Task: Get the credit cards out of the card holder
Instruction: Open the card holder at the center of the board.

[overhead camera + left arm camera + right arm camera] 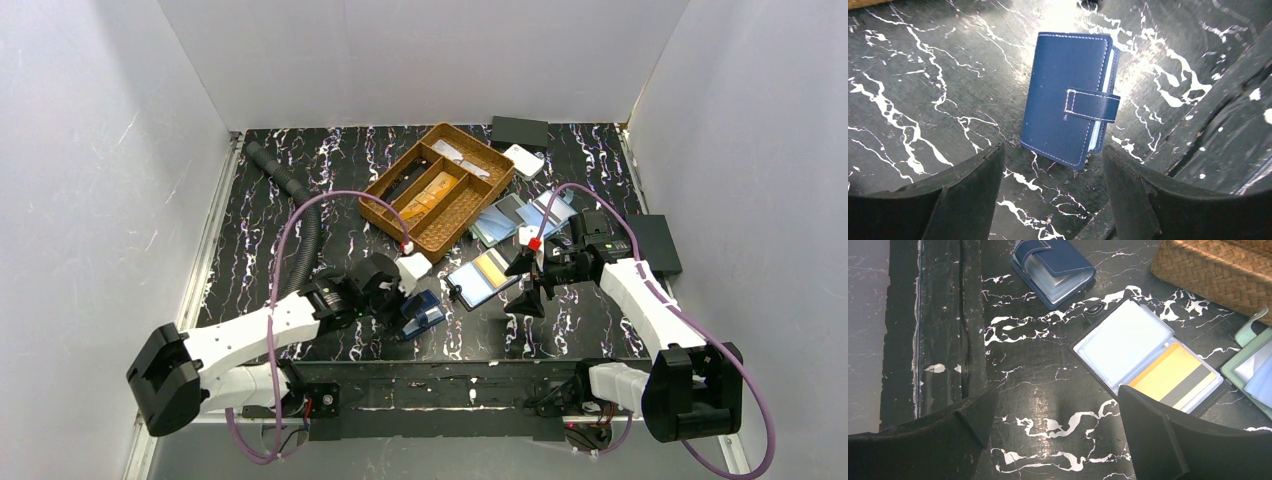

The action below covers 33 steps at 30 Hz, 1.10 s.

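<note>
1. Credit card [1168,372]: yellow-orange with a dark stripe, it sits in a clear sleeve of the open card holder [1128,340]. Its 6 o'clock corner is hidden behind a finger of the right wrist view. The neighbouring sleeve is pale, and whether it holds a card cannot be told.
2. Open card holder, top view [483,275]: it lies flat on the marbled table [590,310], at 5 o'clock from the wicker basket [468,215]. The card [490,266] shows only as a small yellow patch.
3. Right gripper [1055,395]: the jaws are spread wide with bare table between them. The open holder lies just beyond at 1 o'clock, untouched.
4. Left gripper [1050,165]: the jaws are spread and hang over the near end of the closed blue holder [1063,95], with a gap visible on each side.
5. Closed blue holder: the strap is fastened, and only the sleeve edges show at its open side, so its contents cannot be made out. In the right wrist view [1058,265] it is cut off by the top edge.
6. Mint-green holder [1248,360]: it lies at 3 o'clock from the open holder and is cut off at the frame edge.
</note>
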{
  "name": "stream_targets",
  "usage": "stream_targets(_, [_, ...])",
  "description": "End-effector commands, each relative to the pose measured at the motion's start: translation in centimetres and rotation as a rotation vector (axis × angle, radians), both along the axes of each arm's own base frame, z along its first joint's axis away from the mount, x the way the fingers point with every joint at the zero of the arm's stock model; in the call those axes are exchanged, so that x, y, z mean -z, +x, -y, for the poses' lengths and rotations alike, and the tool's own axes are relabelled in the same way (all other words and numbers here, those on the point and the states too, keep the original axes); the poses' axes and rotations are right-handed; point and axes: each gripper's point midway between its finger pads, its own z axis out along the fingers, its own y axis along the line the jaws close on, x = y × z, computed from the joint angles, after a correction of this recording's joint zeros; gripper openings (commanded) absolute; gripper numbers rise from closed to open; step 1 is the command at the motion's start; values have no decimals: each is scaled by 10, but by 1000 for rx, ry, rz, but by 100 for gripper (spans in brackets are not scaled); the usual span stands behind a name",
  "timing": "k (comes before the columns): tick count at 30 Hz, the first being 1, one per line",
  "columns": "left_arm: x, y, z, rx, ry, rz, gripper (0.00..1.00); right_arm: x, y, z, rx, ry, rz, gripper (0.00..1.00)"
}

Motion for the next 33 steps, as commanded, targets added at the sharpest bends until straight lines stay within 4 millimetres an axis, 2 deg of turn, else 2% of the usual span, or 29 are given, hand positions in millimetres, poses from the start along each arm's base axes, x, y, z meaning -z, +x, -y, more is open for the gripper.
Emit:
stream_targets(1, [11, -3, 2, 78, 136, 33, 69, -6, -1, -1, -11, 23, 5, 98])
stream_targets(8, [22, 8, 5, 32, 230, 69, 68, -6, -1, -1, -11, 22, 4, 98])
stream_targets(13, [28, 18, 4, -33, 272, 77, 63, -7, -1, -1, -11, 23, 7, 98])
stream_targets(14, [29, 19, 6, -45, 269, 70, 59, -7, -2, -1, -12, 23, 9, 98])
stream_targets(15, [30, 19, 6, -51, 273, 67, 50, -7, -1, -1, -12, 23, 9, 98])
stream_targets(18, [32, 22, 8, -80, 270, 62, 32, -8, -2, -1, -12, 23, 12, 98])
stream_targets(20, [32, 23, 8, -108, 260, 58, 13, -8, -2, -1, -14, 25, 12, 98])
stream_targets(21, [31, 22, 8, -119, 251, 54, 0, -9, -3, -2, -15, 29, 14, 98])
stream_targets(27, [17, 16, 12, -218, 116, 3, 0, -12, -6, -3, -30, 44, 13, 98])
stream_targets(33, [7, -10, 30, -359, -209, -271, 0, -11, -19, -15, -106, 49, -14, 98])
